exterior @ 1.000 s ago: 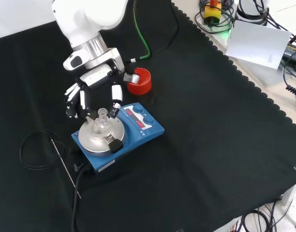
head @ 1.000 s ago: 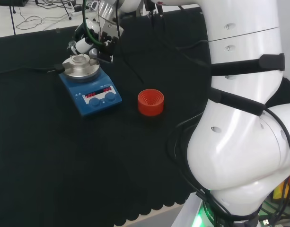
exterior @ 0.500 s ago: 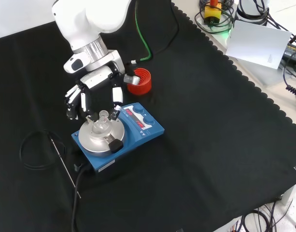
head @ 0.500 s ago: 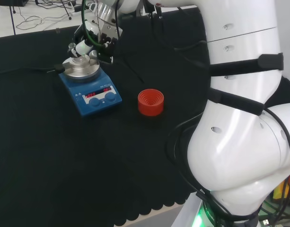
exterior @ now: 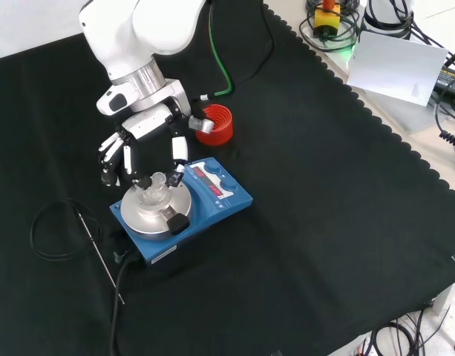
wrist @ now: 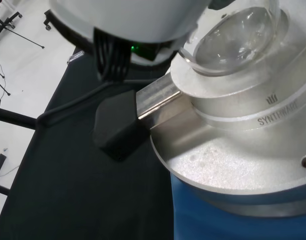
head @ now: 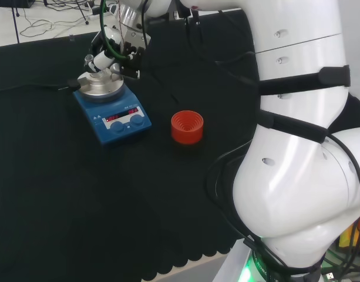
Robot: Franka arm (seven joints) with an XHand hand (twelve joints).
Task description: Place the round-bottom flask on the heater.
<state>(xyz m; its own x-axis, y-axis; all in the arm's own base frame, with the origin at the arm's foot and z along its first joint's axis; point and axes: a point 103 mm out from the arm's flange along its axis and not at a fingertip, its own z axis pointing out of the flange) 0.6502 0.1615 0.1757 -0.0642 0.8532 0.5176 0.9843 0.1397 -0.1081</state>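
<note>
The clear round-bottom flask [exterior: 156, 188] sits tilted in the metal block on the blue heater [exterior: 212, 206], its neck leaning to one side. The black and white hand [exterior: 148, 122] hangs just above and behind it. Its fingers [exterior: 126, 158] are closed on both sides of the neck, holding it. In the head view the flask [head: 98, 74] stands on the heater [head: 112, 110] at the far left, with the hand [head: 118, 50] over it. From the wrist view the flask's bulb [wrist: 232, 30] rests in the silver block [wrist: 232, 160].
A red ribbed ring stand [exterior: 214, 124] stands behind the heater in the front view, seen at centre in the head view as the ring stand [head: 187, 126]. A black cable loop [exterior: 60, 231] and a thin rod [exterior: 101, 259] lie left of the heater. A black handle [exterior: 176, 222] sticks out from the block.
The hand has stayed in place over the flask. The flask stays in place on the heater.
</note>
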